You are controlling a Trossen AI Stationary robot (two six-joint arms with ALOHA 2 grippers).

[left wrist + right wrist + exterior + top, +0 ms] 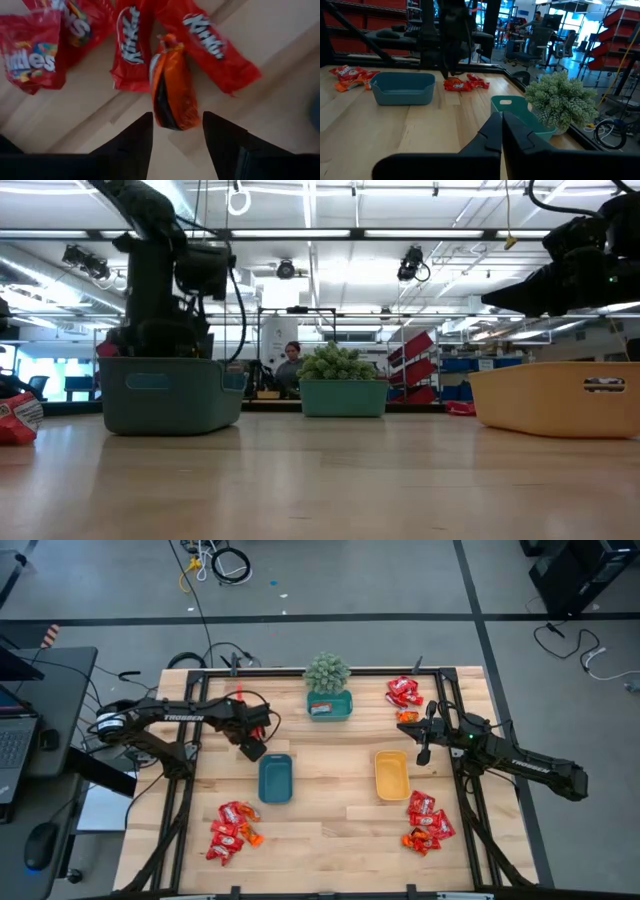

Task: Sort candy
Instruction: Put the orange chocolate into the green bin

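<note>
My left gripper [175, 120] is open and points down over a few candy packets on the wood just beyond the dark teal tray [275, 778]. Its fingertips stand on either side of the near end of an orange packet [172, 92], with a gap showing on both sides. Red KitKat packets [131, 45] and a red Skittles packet [32, 55] lie flat around it. In the high view the arm [250, 740] hides these packets. My right gripper [501, 122] is shut and empty, hovering by the yellow tray's [391, 775] far right corner.
Candy piles lie at the near left [232, 832], near right [425, 820] and far right [403, 692]. A green potted plant [328, 673] sits just behind a teal tray [330, 705] at the far middle. Bare wood shows between the two middle trays and along the near edge.
</note>
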